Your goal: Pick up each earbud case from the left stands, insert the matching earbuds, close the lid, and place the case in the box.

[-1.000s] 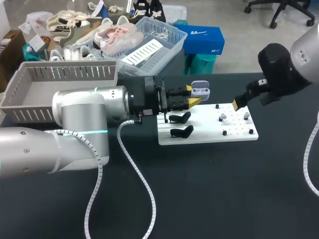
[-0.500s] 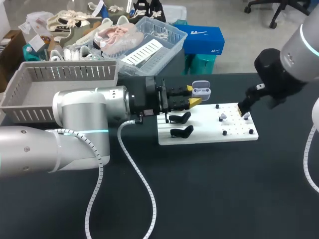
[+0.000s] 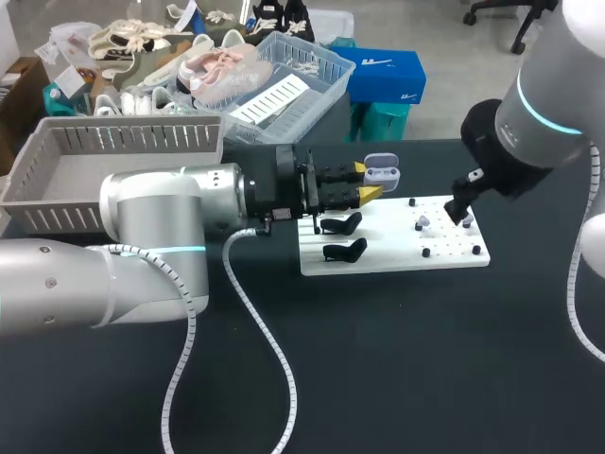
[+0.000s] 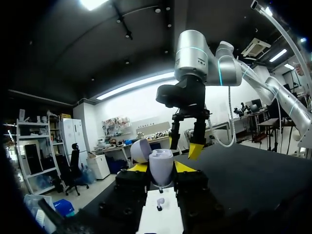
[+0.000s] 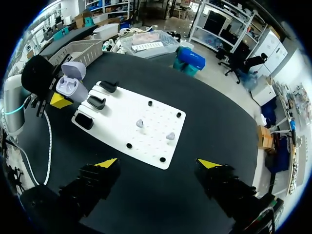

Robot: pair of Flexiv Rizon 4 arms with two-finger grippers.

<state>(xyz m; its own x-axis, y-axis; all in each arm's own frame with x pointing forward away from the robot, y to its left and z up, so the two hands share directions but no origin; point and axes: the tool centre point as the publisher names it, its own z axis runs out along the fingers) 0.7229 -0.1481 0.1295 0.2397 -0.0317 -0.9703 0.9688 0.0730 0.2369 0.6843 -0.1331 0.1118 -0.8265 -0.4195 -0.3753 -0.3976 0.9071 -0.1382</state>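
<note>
Sitting between the left fingers (image 4: 185, 167), seemingly gripped, is the earbud case (image 4: 161, 165).

Robotics lab: left arm (image 3: 161, 213), right arm (image 3: 544, 104) at black table (image 3: 397, 359), white pegboard (image 3: 397, 251), black stands (image 3: 342, 224).

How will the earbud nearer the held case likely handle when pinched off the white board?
The earbud looks tiny and rounded, so it is probably light and apt to slip from a pinch. It seems to sit on a small black peg of the white board, so a glancing touch may knock it off.
</note>
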